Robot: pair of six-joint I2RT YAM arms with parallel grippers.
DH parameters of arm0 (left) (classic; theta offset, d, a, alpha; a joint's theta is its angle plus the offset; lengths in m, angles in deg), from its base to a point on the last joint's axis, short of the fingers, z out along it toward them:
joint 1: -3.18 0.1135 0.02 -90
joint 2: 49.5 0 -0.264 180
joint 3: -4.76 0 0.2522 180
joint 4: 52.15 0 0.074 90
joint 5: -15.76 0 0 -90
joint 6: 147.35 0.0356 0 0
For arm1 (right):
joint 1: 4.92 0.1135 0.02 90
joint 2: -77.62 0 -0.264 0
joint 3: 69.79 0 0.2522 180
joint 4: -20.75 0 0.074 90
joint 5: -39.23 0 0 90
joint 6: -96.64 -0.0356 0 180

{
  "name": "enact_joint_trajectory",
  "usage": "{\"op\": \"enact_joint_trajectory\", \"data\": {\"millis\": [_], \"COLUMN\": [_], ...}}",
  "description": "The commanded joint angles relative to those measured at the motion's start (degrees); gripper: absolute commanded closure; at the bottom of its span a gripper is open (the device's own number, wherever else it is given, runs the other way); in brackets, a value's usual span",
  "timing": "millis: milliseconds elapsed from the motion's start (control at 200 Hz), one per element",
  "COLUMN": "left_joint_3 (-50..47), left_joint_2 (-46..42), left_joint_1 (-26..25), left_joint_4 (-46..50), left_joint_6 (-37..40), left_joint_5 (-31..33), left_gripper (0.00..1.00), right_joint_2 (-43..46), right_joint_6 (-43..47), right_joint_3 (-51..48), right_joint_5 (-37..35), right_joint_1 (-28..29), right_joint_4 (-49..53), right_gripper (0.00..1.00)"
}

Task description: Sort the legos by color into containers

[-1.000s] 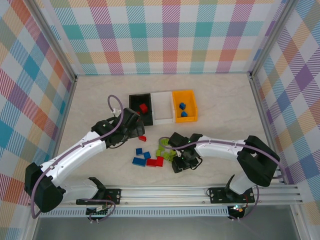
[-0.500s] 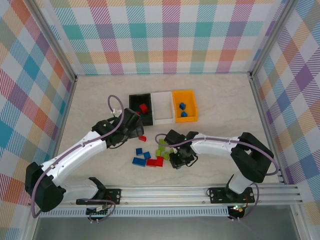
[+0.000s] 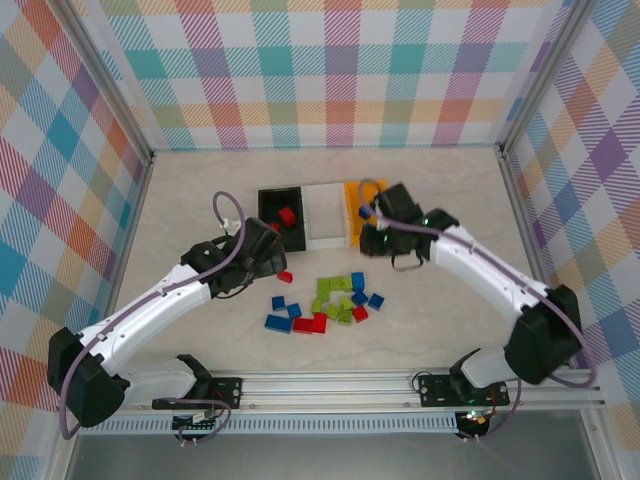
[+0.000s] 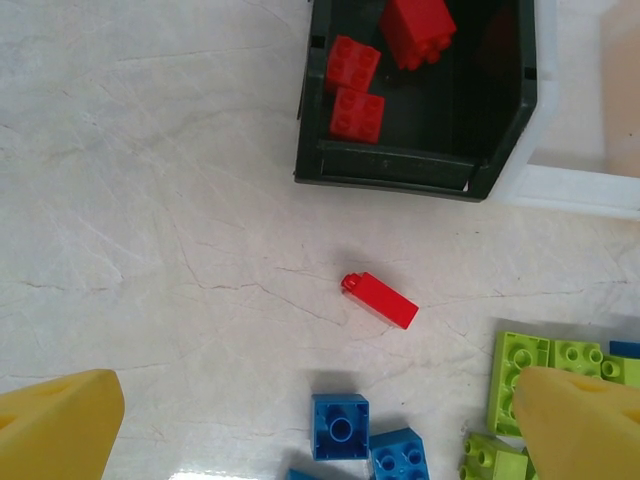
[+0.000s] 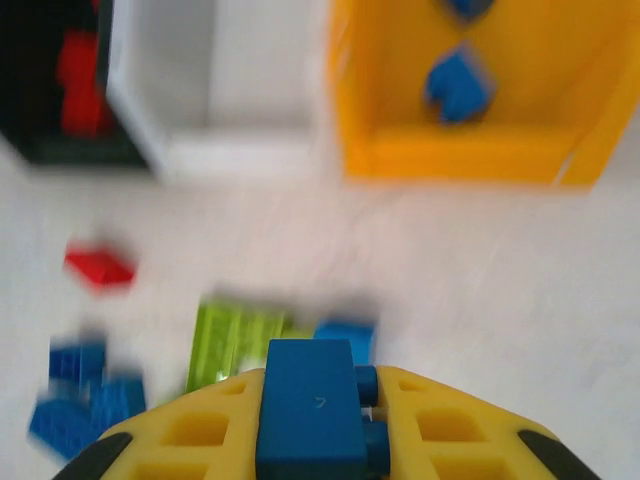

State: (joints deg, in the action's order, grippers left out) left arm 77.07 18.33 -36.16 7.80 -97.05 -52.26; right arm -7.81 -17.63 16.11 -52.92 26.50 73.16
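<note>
Red legos [image 4: 354,63] in black bin [image 4: 385,165], blue legos [image 5: 458,85] in orange-yellow bin [image 5: 450,160].

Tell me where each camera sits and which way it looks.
Top external: overhead, from behind, looking down on the marbled table; white left arm and right arm show.
Left wrist: faces down at a red oblong plastic brick; spread yellow left fingers frame it.
Right wrist: faces the orange-yellow plastic bin; right fingers clamp a blue plastic brick.
Shared: all three show that red brick.
</note>
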Motion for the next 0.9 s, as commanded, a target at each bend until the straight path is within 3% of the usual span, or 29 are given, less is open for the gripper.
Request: {"op": "enact_joint_trajectory", "data": {"millis": [0, 240, 290, 365, 425, 510, 695, 895], "left_joint_3": [-1.5, -4.6, -5.3, -5.7, -5.9, -5.8, -5.7, -6.2], "left_joint_2": [-1.1, -3.9, -4.4, -5.0, -5.2, -5.2, -4.3, -3.0], "left_joint_1": [0.5, 0.6, 0.6, 0.6, 0.6, 0.6, 0.8, 1.0], "left_joint_4": [0.1, 1.0, 0.9, 1.0, 0.8, 0.3, -1.0, -1.8], "left_joint_6": [-1.2, -2.8, -2.8, -2.9, -2.7, -2.7, -2.8, -3.0], "left_joint_5": [0.0, -1.7, -2.0, -2.4, -3.0, -3.6, -3.6, -3.9], "left_gripper": [0.0, 0.0, 0.0, 0.0, 0.0, 0.0, 0.0, 0.0], "right_joint_2": [-11.8, -30.3, -31.7, -31.5, -28.3, -21.9, -7.7, -5.1], "right_joint_6": [1.5, -0.6, -1.0, -0.7, -0.5, -0.3, -1.0, -5.0], "right_joint_3": [8.6, 25.1, 26.3, 27.4, 25.1, 20.1, 3.0, -9.0], "right_joint_5": [-0.1, -4.3, -3.7, -2.1, -1.2, -0.7, 0.4, 2.3], "right_joint_1": [-3.6, -7.1, -7.5, -7.5, -7.3, -6.6, -1.7, 4.0], "right_joint_4": [-2.2, 1.2, 1.4, 1.8, 0.0, -0.9, -0.6, -4.4], "right_gripper": [0.77, 0.75, 0.68, 0.46, 0.37, 0.34, 0.31, 0.36]}}
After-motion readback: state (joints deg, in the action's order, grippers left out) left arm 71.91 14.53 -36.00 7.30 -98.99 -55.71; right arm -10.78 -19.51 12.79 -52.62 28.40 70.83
